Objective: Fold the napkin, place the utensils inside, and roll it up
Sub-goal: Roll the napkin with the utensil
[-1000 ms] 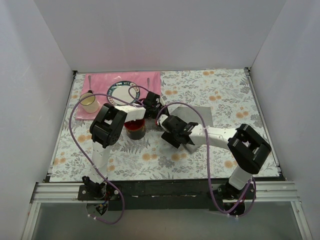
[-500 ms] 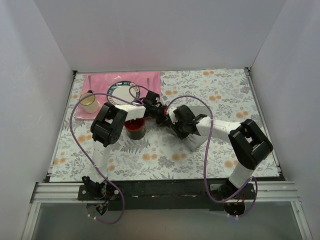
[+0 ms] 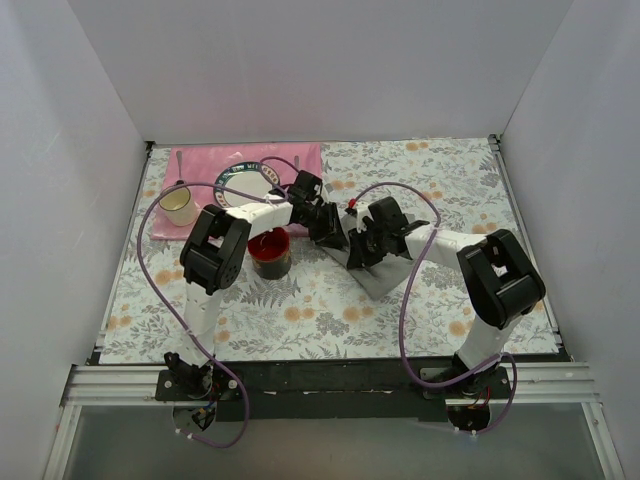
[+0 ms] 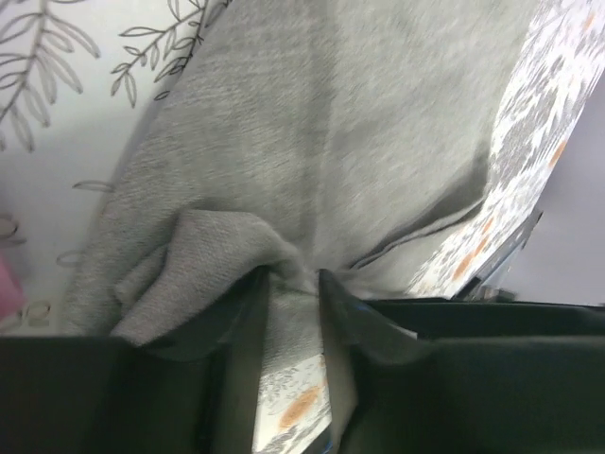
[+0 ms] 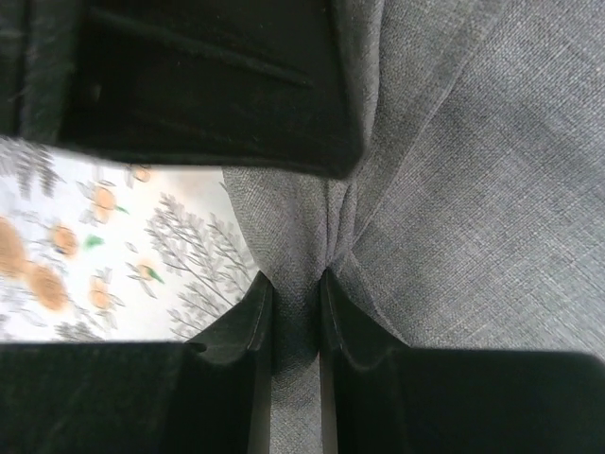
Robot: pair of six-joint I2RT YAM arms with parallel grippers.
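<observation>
The grey napkin (image 3: 386,270) lies crumpled mid-table, right of centre. My right gripper (image 3: 362,243) is at its left edge. In the right wrist view this gripper (image 5: 296,276) is shut on a pleat of the napkin (image 5: 473,189), and creases fan out from the pinch. My left gripper (image 3: 330,228) sits just left of it. In the left wrist view the jaws of this gripper (image 4: 293,274) stand slightly apart, with tablecloth showing between them. A bunched fold of the napkin (image 4: 331,142) rests against the fingertips. A slim utensil (image 3: 179,168) lies by the mug.
A dark red bowl (image 3: 270,255) stands just left of both grippers, under the left arm. A pink placemat (image 3: 200,160) at the back left carries a plate (image 3: 245,183) and a cream mug (image 3: 180,206). White walls close in three sides.
My right gripper turned and dipped to the napkin's edge and closed on it. My left gripper stayed nearly in place and parted its jaws. The napkin is now bunched up.
</observation>
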